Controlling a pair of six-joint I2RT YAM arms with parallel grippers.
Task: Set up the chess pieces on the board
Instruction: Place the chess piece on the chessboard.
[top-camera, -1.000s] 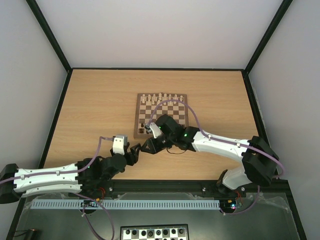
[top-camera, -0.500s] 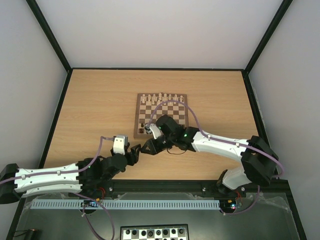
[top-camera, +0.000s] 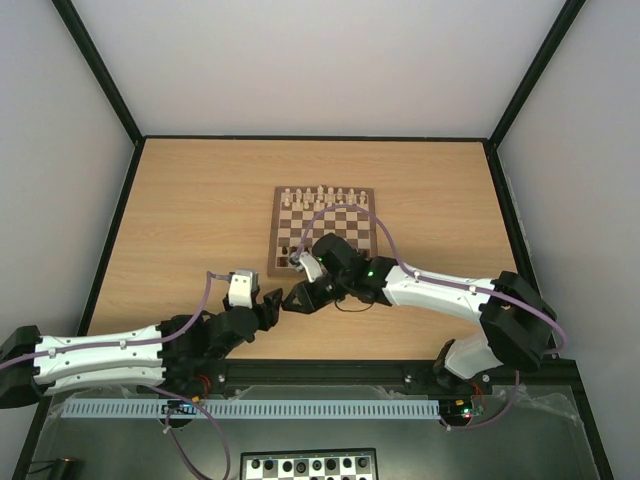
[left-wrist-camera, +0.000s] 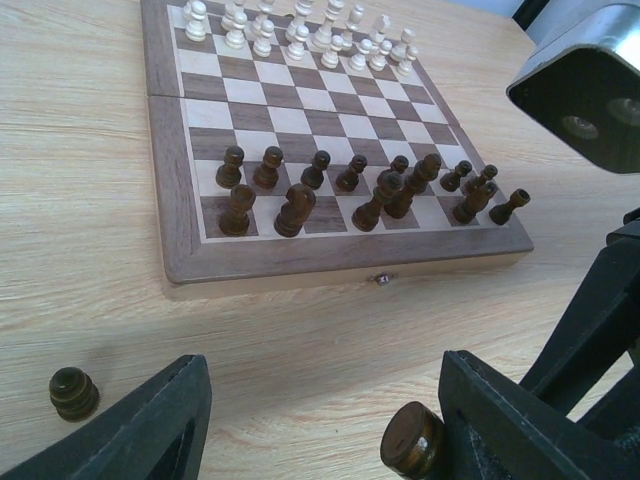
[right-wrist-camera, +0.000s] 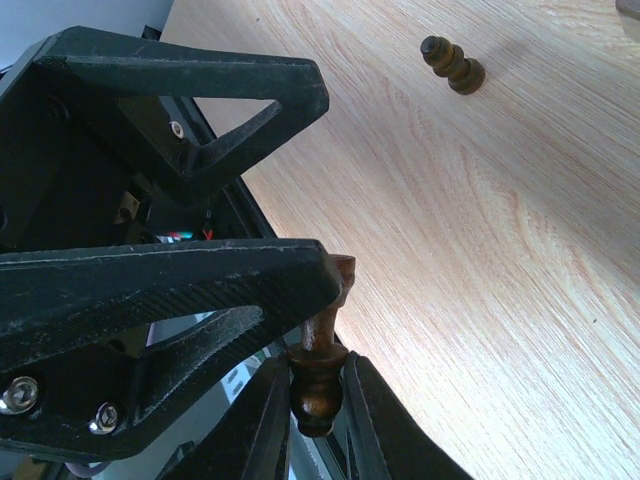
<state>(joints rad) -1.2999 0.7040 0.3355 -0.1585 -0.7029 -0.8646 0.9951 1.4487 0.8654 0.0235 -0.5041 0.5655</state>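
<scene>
Chess pieces (top-camera: 288, 250), the dark ones, barely show from above: the right arm covers the near rows of the board (top-camera: 322, 230).

Left wrist: they stand along the board's two near rows, with pale chessmen (left-wrist-camera: 300, 25) at the far edge. One pawn (left-wrist-camera: 73, 392) sits on the table (left-wrist-camera: 80, 200). The left tool (left-wrist-camera: 325, 400) is spread wide.

Right wrist: the right tool (right-wrist-camera: 316, 385) clamps a dark piece (right-wrist-camera: 322, 335), whose base touches a left-tool finger.
</scene>
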